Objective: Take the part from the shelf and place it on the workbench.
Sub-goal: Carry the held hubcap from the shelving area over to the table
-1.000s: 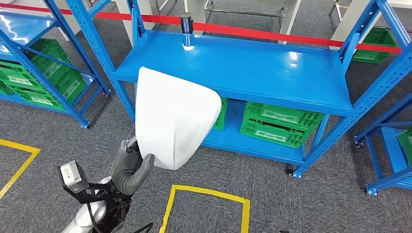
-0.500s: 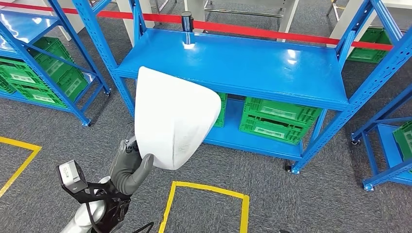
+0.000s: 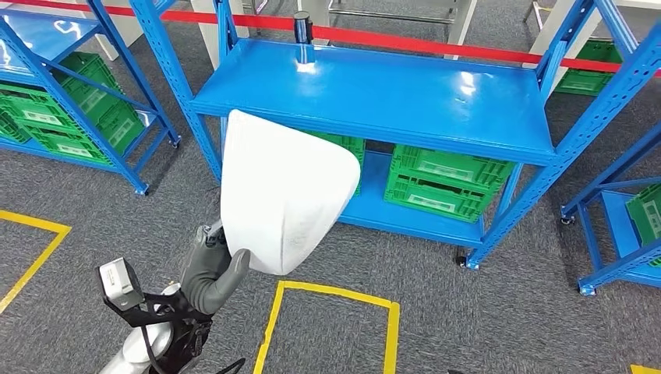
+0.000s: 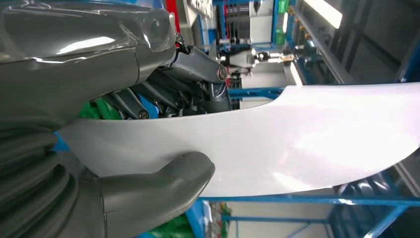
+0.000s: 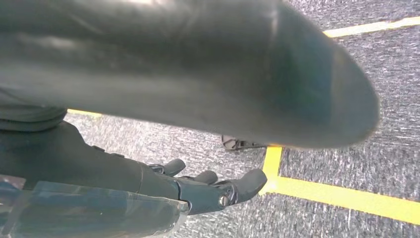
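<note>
The left hand [image 3: 212, 269] grips the narrow end of the white part [image 3: 282, 187], thumb [image 4: 158, 186] under one face and dark fingers [image 4: 198, 89] clamped on the other, holding it upright at about 7 o'clock in the head view, in front of the blue shelf [image 3: 405, 97]. The right hand [image 5: 208, 191] hangs over grey carpet [image 5: 346, 119] with yellow tape [image 5: 341, 196], fingers loosely apart and holding nothing. Green crates [image 3: 448, 183] on the lower shelf carry white labels too small to read.
</note>
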Motion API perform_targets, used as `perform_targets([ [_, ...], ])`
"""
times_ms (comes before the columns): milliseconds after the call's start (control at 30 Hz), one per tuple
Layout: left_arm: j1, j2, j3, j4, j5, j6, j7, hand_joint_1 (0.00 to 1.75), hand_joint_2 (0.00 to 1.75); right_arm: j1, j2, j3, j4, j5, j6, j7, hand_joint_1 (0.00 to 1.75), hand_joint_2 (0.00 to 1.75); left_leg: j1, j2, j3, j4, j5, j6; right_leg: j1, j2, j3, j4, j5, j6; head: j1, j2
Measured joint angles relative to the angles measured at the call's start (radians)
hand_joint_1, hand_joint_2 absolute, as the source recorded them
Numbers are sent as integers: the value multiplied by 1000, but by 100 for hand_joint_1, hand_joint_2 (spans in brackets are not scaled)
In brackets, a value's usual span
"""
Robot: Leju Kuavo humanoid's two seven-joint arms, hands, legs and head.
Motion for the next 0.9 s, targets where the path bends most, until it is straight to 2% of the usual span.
perform_targets([
  [67,0,0,0,0,0,0,0,175,175,1,0,0,0,2,2,-1,0,0,5,-2,-12,29,-23,-12,-5,0,0,-1,7,-11,-2,0],
  [100,0,1,0,0,0,0,0,175,175,2,0,0,0,2,3,-2,0,0,8,-3,-29,70,-52,-20,-8,0,0,-2,11,-16,-3,0],
  [167,2,1,0,0,0,1,0,175,175,4,0,0,0,4,4,-3,0,0,17,-4,-83,206,-127,-33,-7,-1,-6,-1,15,-20,-5,0],
  [200,5,1,0,1,0,2,0,175,175,6,0,0,0,5,4,-4,0,0,20,-4,-108,269,-152,-36,-6,-1,-9,-1,16,-21,-5,0],
  [233,7,2,0,2,0,4,0,175,175,7,0,0,0,5,4,-4,0,0,22,-4,-119,302,-160,-38,-5,-1,-10,-1,17,-20,-5,0],
  [267,9,2,0,3,-1,5,0,175,175,8,1,0,0,6,4,-5,0,0,23,-4,-110,292,-148,-37,-4,-1,-10,-1,18,-20,-5,0],
  [300,10,3,0,4,-2,6,-1,175,175,9,2,0,0,6,3,-6,0,0,23,-4,-80,240,-119,-33,-3,-1,-9,-1,19,-20,-5,0],
  [367,9,3,1,4,-5,8,-4,175,175,9,7,0,1,6,2,-8,0,0,18,0,3,88,-60,-16,-1,-1,-8,-2,20,-17,-4,0],
  [400,8,3,2,4,-5,8,-5,175,175,8,10,0,1,6,1,-9,0,0,13,2,30,33,-45,-8,-1,-1,-10,-2,21,-14,-4,0],
  [433,7,4,3,4,-6,9,-6,175,175,8,12,0,2,7,0,-9,0,0,8,4,43,4,-40,-1,-2,-2,-13,-2,23,-11,-4,0],
  [500,7,5,4,4,-6,9,-7,175,175,8,16,0,2,8,0,-10,0,0,2,3,41,-7,-39,6,-3,-5,-16,-7,29,-1,-5,0],
  [567,6,5,5,4,-7,9,-7,175,175,7,18,0,2,9,-1,-10,0,0,7,0,49,-33,-23,16,0,-7,-25,4,19,3,-4,0],
  [600,4,4,5,3,-7,8,-7,175,175,7,18,0,2,9,-2,-10,0,0,10,-2,54,-46,-14,22,1,-7,-40,35,1,2,-3,0],
  [633,3,2,5,4,-7,8,-8,175,175,7,18,0,2,10,-2,-10,0,0,12,-5,55,-55,-7,25,1,-6,-66,89,-26,-3,-1,0],
  [700,3,1,4,6,-8,8,-8,175,175,8,17,0,2,11,-3,-9,0,0,11,-14,48,-55,-2,27,0,-5,-130,226,-82,-6,0,0],
  [733,4,0,3,7,-8,8,-8,175,175,9,16,0,2,11,-3,-9,0,0,11,-21,44,-52,-2,26,-1,-5,-149,268,-94,-1,1,0],
  [767,5,0,2,8,-8,8,-8,175,175,10,15,0,2,11,-3,-9,0,0,11,-28,40,-48,-1,25,-3,-5,-148,271,-90,7,1,0],
  [800,6,0,1,9,-8,8,-8,175,175,10,14,0,2,12,-3,-9,0,0,12,-37,37,-41,-2,23,-5,-3,-126,231,-71,18,1,0],
  [833,6,0,1,9,-8,8,-8,175,175,10,12,0,2,14,-2,-9,0,0,13,-46,32,-32,-4,20,-10,4,-87,160,-43,29,1,0],
  [867,6,-1,1,9,-8,8,-8,175,175,9,11,0,2,15,-1,-9,0,0,13,-55,26,-22,-7,15,-11,14,-52,93,-21,33,1,0],
  [900,6,-2,1,9,-9,9,-8,175,175,9,10,0,2,17,1,-9,0,0,11,-62,19,-10,-10,9,-13,23,-28,43,-6,32,1,0],
])
